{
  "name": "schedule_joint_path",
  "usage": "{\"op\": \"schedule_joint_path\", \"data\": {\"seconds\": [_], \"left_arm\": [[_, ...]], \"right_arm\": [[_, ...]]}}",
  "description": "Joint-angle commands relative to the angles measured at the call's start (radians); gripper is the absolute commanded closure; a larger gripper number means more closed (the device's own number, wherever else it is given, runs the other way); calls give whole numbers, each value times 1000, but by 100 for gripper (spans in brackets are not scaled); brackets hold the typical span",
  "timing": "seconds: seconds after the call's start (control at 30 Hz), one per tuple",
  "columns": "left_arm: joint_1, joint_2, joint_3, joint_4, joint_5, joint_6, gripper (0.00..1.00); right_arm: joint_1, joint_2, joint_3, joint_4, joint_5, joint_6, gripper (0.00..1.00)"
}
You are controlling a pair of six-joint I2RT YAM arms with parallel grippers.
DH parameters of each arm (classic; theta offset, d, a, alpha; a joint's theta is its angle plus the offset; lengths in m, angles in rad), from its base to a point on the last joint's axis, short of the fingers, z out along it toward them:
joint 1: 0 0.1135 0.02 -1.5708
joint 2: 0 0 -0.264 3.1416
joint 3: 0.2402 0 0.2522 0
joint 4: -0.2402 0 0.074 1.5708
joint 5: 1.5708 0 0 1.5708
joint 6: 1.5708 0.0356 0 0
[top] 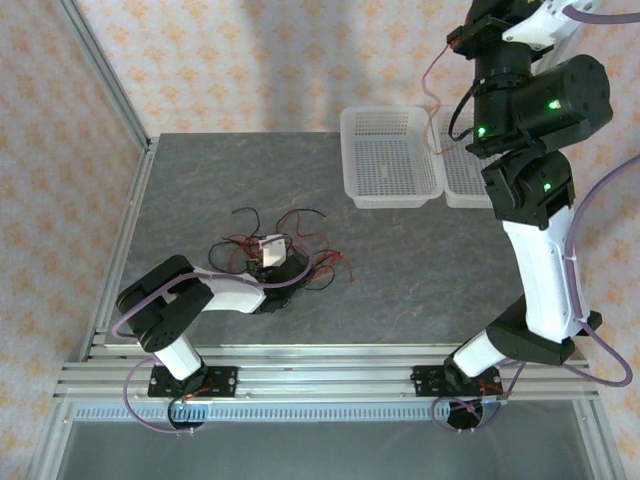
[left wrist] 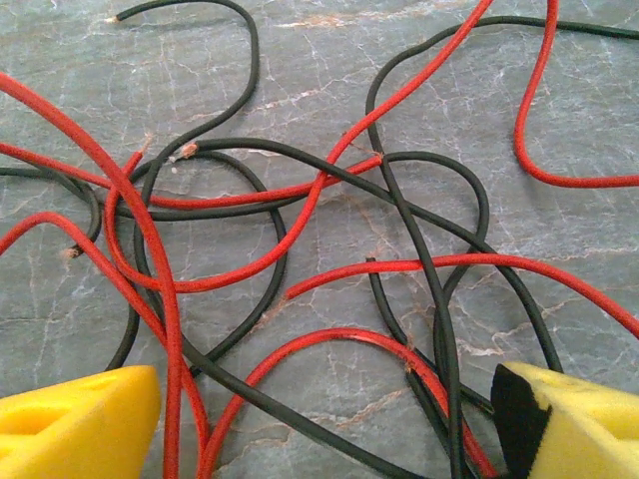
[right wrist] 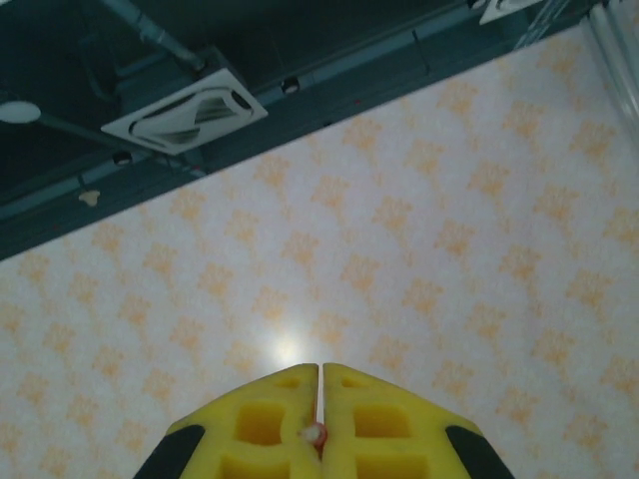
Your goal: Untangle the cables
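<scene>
The cables [top: 285, 250] lie as a loose clump of red and black wires on the grey table [top: 420, 260], left of centre. My left gripper [top: 274, 262] hovers right over the clump. In the left wrist view its yellow fingers [left wrist: 80, 424] stand wide apart, and red and black cables [left wrist: 329, 175] cross the table between them; the left gripper [left wrist: 324, 424] is open and grips none. My right gripper [top: 458, 42] is raised high at the back right. It [right wrist: 320, 377] is shut on the end of one red cable [right wrist: 318, 435], which hangs down [top: 428, 90] toward the baskets.
Two white mesh baskets [top: 390, 155] [top: 462, 175] stand side by side at the table's back right. A metal frame post [top: 110, 75] runs along the left edge. The arm bases sit on the rail [top: 320, 380] at the near edge.
</scene>
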State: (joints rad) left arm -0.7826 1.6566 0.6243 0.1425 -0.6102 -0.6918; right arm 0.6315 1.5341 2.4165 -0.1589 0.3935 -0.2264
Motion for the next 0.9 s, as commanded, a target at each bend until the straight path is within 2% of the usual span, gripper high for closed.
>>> {"op": "schedule_joint_path", "data": {"seconds": [0.0, 0.2, 0.4, 0.53, 0.87], "left_arm": [[7, 7, -20, 10, 4, -29, 12], [5, -2, -25, 31, 40, -24, 11], [5, -98, -30, 47, 89, 9, 5], [3, -193, -19, 33, 114, 49, 0], [-5, -391, 35, -75, 146, 113, 1]], "right_arm": [[-6, -11, 13, 139, -7, -91, 100], [-17, 35, 16, 278, -2, -194, 100], [-61, 120, 52, 365, 7, -253, 100], [-114, 184, 71, 368, -9, -218, 100], [-232, 388, 119, 367, -104, -74, 100]]}}
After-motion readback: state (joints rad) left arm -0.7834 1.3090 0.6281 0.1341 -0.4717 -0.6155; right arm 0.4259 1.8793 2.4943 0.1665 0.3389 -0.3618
